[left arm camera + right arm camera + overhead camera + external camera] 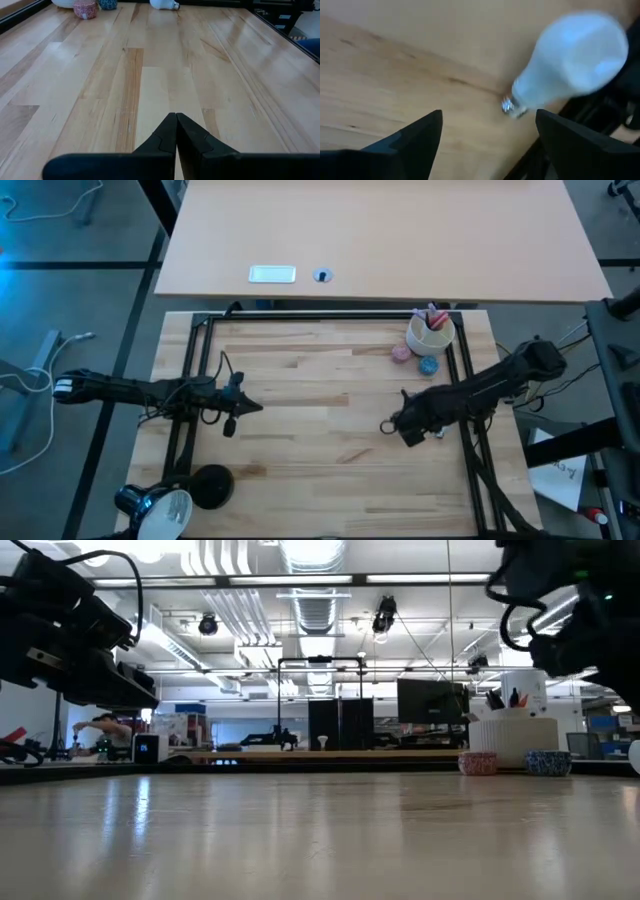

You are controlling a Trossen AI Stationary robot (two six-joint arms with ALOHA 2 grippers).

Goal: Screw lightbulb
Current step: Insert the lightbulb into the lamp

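Black and silver, the desk lamp point(170, 500) sits at the near-left corner of the tabletop point(320, 380), its reflector shade turned up, and I use it as my landmark. Just beyond the lamp, my left claw point(176, 131) hovers over bare wood with its fingers pressed together, holding nothing.

Far across the tabletop from the lamp, my right claw point(487, 132) stands with its fingers spread wide and empty. The lightbulb point(570, 62) lies on its side on the wood just beyond those fingers, off toward one of them instead of between them, its metal base pointing my way. It rests close to the dark frame rail point(468, 395) at the edge farthest from the lamp.

To do this step well, I think I should centre the spread fingers over the white globe, not the narrow neck, come down gently, and close only enough to stop it rolling; glass near an edge leaves little room for a nudge.

Farther from the lamp still, at the back-right corner, a white cup point(431, 333) holds what look like pens. A pink ball point(402, 352) and a blue ball point(428, 365) lie beside the cup, not in it.
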